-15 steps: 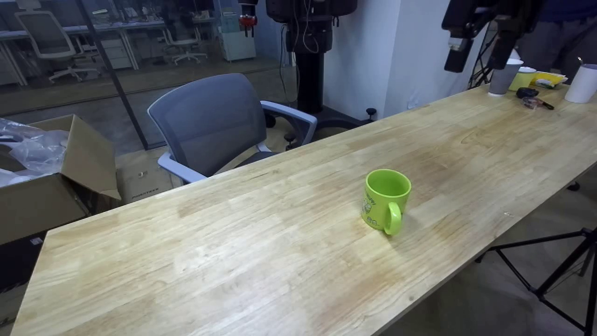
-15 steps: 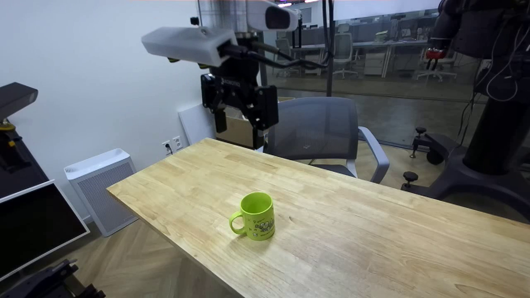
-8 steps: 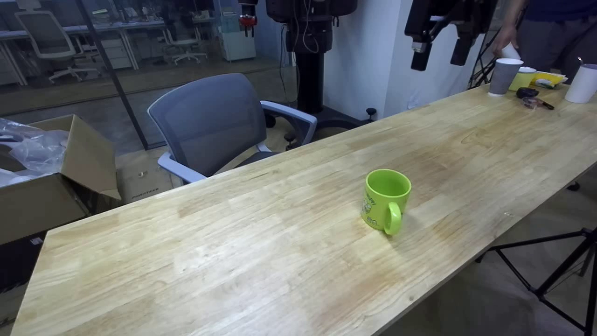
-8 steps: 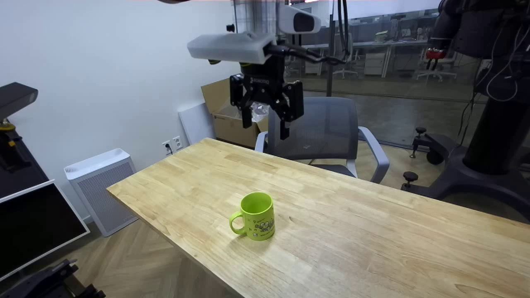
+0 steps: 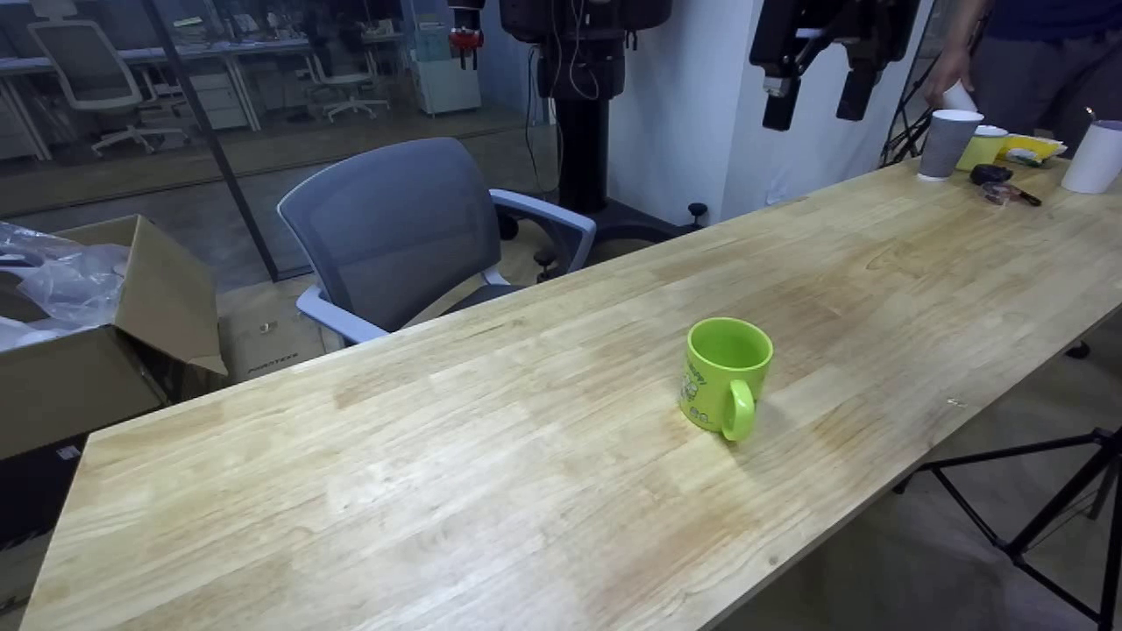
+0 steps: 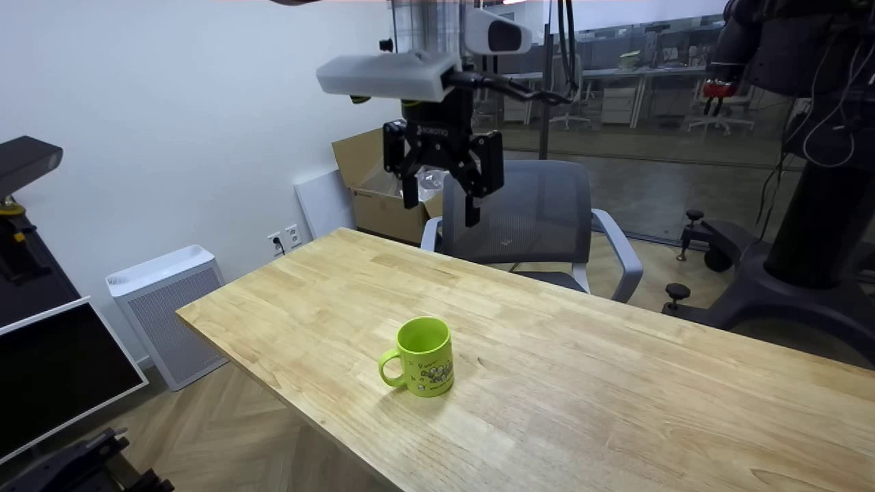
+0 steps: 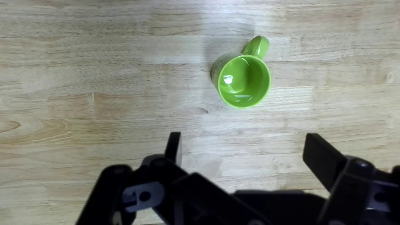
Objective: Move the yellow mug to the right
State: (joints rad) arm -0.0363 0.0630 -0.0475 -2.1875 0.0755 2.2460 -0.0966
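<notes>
The yellow mug is lime-green and glossy, with a loop handle and a printed pattern. It stands upright on the wooden table in both exterior views (image 5: 708,394) (image 6: 427,372). In the wrist view the mug (image 7: 245,81) is above the image centre, its handle pointing up and slightly right. My gripper (image 6: 441,203) is open and empty, high above the table and apart from the mug. It also shows at the top right of an exterior view (image 5: 817,103). In the wrist view its open fingers (image 7: 242,139) are at the bottom, below the mug, with bare table between them. Nothing of the mug is gripped.
The table (image 5: 421,491) is long and narrow. At its far end stand a grey paper cup (image 5: 948,145), a yellow-green cup (image 5: 980,151), a yellow packet (image 5: 1030,149) and a white cup (image 5: 1096,158). A chair (image 6: 516,212) stands at the table's long edge. A person (image 5: 1026,70) stands behind the far end.
My open gripper has moved left in an exterior view, and right and slightly up in an exterior view, slowing in the last half second. The mug has not moved.
</notes>
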